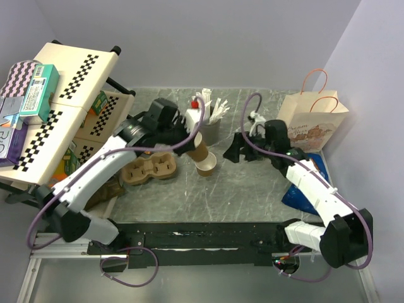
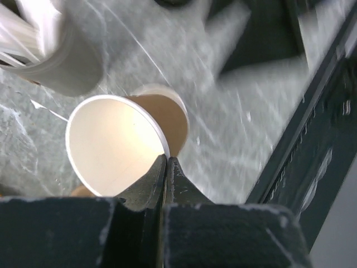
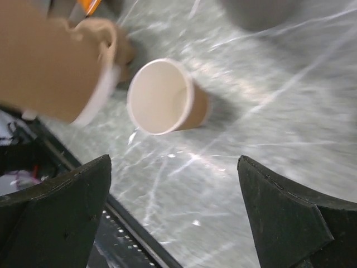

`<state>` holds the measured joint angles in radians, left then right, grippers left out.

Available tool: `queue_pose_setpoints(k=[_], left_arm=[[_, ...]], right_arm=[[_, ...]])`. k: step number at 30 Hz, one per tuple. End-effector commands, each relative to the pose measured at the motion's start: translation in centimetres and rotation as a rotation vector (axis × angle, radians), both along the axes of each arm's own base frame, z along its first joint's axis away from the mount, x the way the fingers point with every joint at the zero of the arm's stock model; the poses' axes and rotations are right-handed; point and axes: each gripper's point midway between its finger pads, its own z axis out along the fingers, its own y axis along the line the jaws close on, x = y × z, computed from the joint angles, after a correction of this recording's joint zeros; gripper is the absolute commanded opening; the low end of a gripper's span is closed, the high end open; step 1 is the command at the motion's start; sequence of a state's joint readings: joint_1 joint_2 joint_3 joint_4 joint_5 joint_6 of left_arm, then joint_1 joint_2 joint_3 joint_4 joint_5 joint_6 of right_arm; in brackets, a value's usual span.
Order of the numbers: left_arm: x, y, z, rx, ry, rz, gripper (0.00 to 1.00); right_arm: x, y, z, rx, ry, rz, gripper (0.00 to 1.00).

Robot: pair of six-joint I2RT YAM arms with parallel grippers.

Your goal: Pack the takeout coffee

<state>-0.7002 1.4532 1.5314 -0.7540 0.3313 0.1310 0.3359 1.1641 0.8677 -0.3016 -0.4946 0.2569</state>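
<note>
Marble table (image 1: 252, 189): carrier (image 1: 151, 169), upright cup (image 1: 207, 165), stick cup (image 1: 211, 130), paper bag (image 1: 312, 123).

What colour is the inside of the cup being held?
The held cup is cream-white inside; left wrist view shows it best.

On counter (image 1: 252, 196): carrier (image 1: 150, 169) left of both cups. The lower cup (image 1: 207, 165) stands upright, the lifted cup (image 1: 198, 150) just above it (rim pinched in left claw (image 2: 167, 160)). Behind them the stick cup (image 1: 211, 129); bag (image 1: 312, 123) far right.

L tool (image 2: 166, 162) pinching kraft cup (image 2: 111, 142) by rim, white inside showing.
</note>
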Motion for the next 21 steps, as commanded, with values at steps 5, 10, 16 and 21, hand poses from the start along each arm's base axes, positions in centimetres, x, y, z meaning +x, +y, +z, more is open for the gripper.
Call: queue_pose_setpoints(k=[5,10,16,21], left_arm=[[-8.2,6.1,-6.3,0.252,-0.162,-0.492,0.01],[-9.0,5.3,-8.9,0.278,-0.258,-0.56,0.01],[-9.6,2.6,-11.3,0.255,-0.311,-0.572,0.01],[-10.1,1.4,-12.8,0.252,-0.289,-0.571,0.01]], right_arm=[[1.8,-4.8,5.4,-0.046,-0.155,-0.077,1.0],[2.1,-5.7,5.2,-0.073,-0.153,-0.131,1.0],[1.8,-7.5,4.3,-0.134,-0.162,-0.171,1.0],[1.2,-8.1,3.6,-0.146,-0.153,-0.181,1.0]])
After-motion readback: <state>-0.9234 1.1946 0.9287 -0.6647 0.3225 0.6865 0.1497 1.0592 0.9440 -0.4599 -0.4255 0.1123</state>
